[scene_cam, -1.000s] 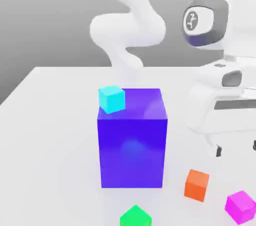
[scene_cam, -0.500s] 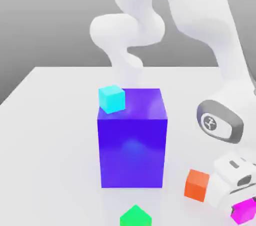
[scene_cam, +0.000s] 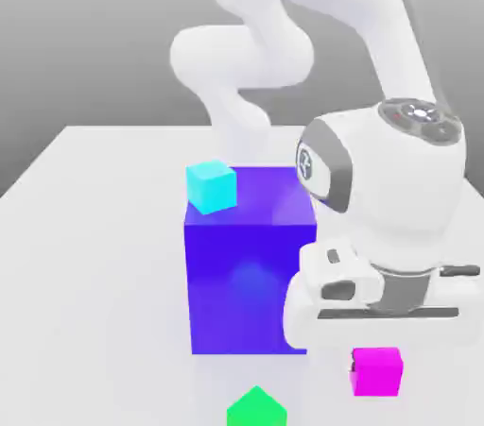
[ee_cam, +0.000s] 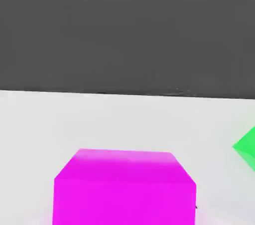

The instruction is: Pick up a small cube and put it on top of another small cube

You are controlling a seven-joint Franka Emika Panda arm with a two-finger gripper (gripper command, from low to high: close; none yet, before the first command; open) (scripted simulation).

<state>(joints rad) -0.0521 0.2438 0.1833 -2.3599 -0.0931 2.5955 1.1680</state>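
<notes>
The small magenta cube hangs just under my white hand, close to the table and at the front right corner of the big blue-violet block. My gripper is shut on the magenta cube. A dark fingertip shows against the cube's side on the exterior view's left. In the hand view the magenta cube sits right in front of the camera. A small cyan cube rests on the top of the blue-violet block, at its near corner on the exterior view's left.
A small green cube lies on the white table in front of the block, left of the held cube in the exterior view. My arm's white links rise behind and to the right of the block.
The hand dropped onto the magenta cube at the front right and shut on it. It has since carried the cube toward the exterior view's left, up to the block and in front of the orange cube.
</notes>
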